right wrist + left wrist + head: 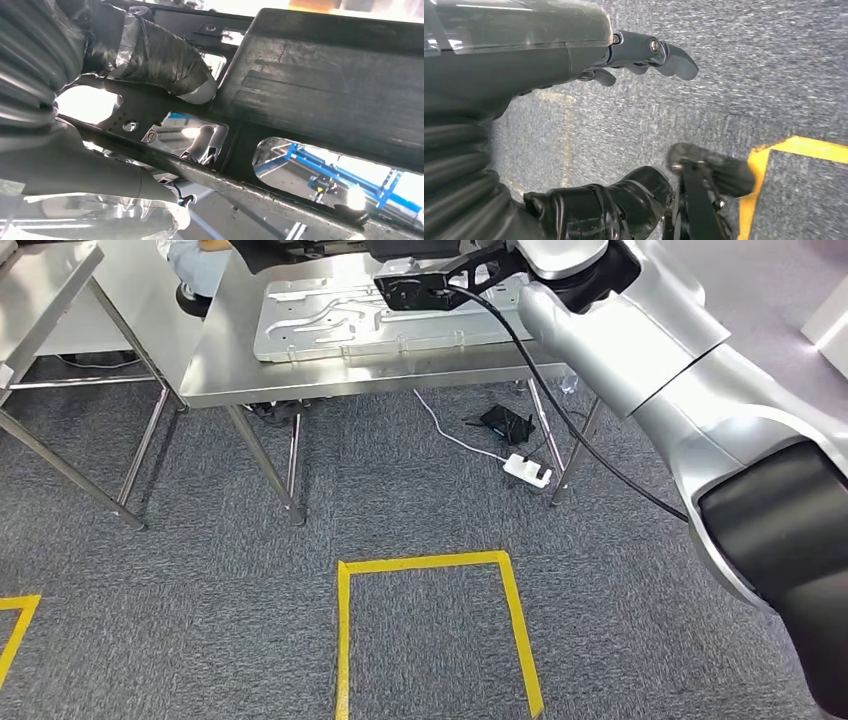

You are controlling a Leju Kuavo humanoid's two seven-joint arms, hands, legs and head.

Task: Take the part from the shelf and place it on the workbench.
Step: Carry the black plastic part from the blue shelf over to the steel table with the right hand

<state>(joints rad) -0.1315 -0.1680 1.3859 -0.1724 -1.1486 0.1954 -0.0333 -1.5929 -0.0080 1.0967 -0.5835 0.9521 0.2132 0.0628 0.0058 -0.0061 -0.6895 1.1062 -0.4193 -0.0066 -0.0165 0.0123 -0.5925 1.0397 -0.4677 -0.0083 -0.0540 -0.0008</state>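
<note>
The part is a flat black frame with cut-out windows, and it hangs just above the steel workbench, over a ribbed silver plate lying there. My right arm reaches up to it from the right. In the right wrist view my right hand grips the part, its taped thumb pressed on the frame's edge. My left hand hangs over the grey carpet, its fingers apart and holding nothing.
A second steel table stands at the left. A person in pale blue is behind the workbench. A white power strip and cables lie under the bench. A yellow tape square marks the carpet in front.
</note>
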